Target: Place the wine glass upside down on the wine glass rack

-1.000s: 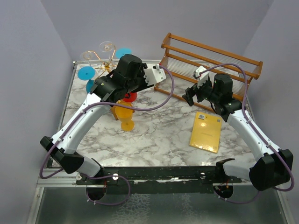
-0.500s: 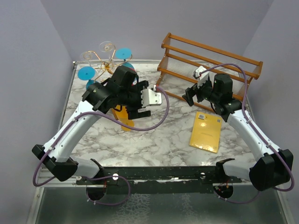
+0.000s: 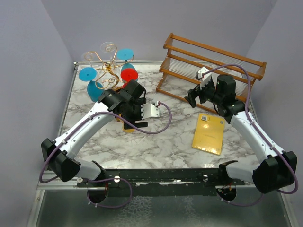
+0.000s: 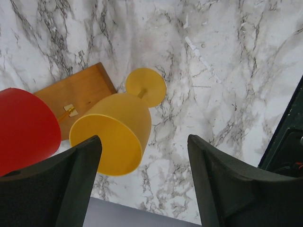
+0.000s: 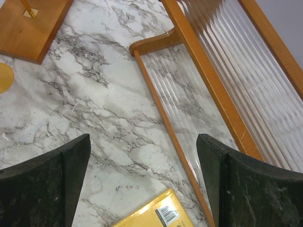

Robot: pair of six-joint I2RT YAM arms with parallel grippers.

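Note:
The gold wire wine glass rack (image 3: 108, 65) stands at the back left on its wooden base (image 4: 78, 97). Blue glasses (image 3: 88, 74) and a red glass (image 3: 129, 74) hang on it with their feet up. The red bowl (image 4: 21, 125) also shows in the left wrist view. A yellow wine glass (image 4: 113, 130) stands upright on the marble beside the base, mostly hidden under my left arm in the top view (image 3: 128, 126). My left gripper (image 4: 143, 142) is open and empty above the yellow glass, its left finger over the rim. My right gripper (image 5: 142, 142) is open and empty over the marble.
A large brown slatted rack (image 3: 213, 66) stands at the back right, its front rail (image 5: 175, 137) under my right gripper. A yellow packet (image 3: 208, 134) lies flat on the right of the marble table (image 3: 161, 137). Grey walls close the back and sides.
My left arm has pulled back from the gold rack toward the near side, uncovering the hanging red glass, and its gripper now hangs over the yellow glass. The right arm has not moved.

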